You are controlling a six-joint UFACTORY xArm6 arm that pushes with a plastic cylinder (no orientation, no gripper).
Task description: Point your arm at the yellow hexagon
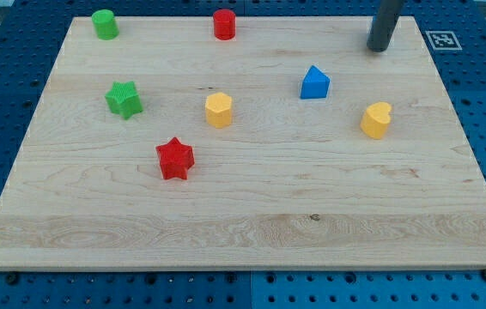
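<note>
The yellow hexagon (218,110) stands on the wooden board (252,223), a little left of the middle. My tip (379,48) is at the view's top right, far to the right of and above the hexagon. The blue triangular block (315,82) lies between them, below and left of the tip. Another blue block is at the tip, mostly hidden behind it.
A yellow heart-shaped block (377,119) is at the right. A red star (174,158) and a green star (124,99) are at the left. A green cylinder (104,24) and a red cylinder (224,24) stand along the top edge. A marker tag (442,39) sits off the top right corner.
</note>
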